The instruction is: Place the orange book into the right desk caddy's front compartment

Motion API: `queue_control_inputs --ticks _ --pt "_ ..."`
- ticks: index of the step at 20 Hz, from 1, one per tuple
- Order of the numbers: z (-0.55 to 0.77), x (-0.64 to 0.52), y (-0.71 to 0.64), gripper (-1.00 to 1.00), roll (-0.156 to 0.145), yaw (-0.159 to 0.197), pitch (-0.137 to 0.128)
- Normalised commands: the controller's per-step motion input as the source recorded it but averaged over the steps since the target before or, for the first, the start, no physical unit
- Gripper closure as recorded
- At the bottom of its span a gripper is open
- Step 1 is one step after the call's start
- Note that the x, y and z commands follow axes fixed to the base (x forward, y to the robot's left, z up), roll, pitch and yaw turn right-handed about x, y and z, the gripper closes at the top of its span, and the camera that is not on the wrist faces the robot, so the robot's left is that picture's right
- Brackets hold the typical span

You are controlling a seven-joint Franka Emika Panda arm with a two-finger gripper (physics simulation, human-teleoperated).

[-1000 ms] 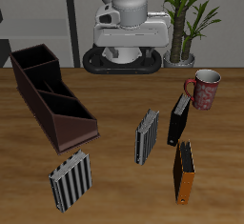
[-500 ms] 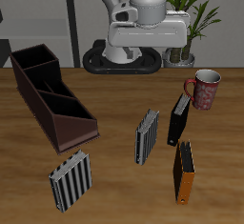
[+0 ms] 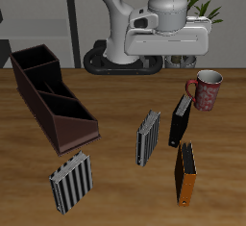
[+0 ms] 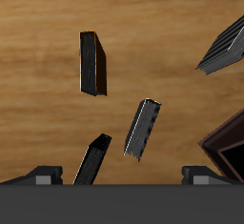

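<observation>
The orange book point(image 3: 185, 172) stands upright near the table's front edge, with orange covers and an orange spine; it also shows in the wrist view point(image 4: 91, 64). The right desk caddy point(image 3: 72, 131) is a long dark brown divided box, far from the book across the table; a corner of it shows in the wrist view point(image 4: 227, 144). My gripper point(image 3: 171, 55) hangs high above the table's back part, well away from the book. In the wrist view the gripper point(image 4: 122, 176) is open and empty, its fingertips point(image 4: 43, 175) set wide apart.
An all-black book point(image 3: 181, 119) leans just behind the orange book. One grey-striped book point(image 3: 147, 137) stands mid-table and another point(image 3: 71, 182) stands in front of the caddy. A red patterned mug point(image 3: 206, 88) sits farther back, with a potted plant point(image 3: 192, 9) behind it.
The arm has swung sideways from above the table's middle back toward the mug's side. The books, mug and caddy have not moved.
</observation>
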Motion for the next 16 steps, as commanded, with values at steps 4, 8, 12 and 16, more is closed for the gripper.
queue_control_inputs --ticks 4,8,12,16 --pt "-0.04 0.47 0.18 -1.00 -0.005 0.023 -0.013" --pt "-0.05 0.51 0.04 -1.00 -0.007 0.011 -0.008" --pt "-0.08 0.43 -0.11 -1.00 -0.018 -0.014 0.010" --pt "-0.18 0.57 -0.15 -1.00 -0.034 -0.021 0.021"
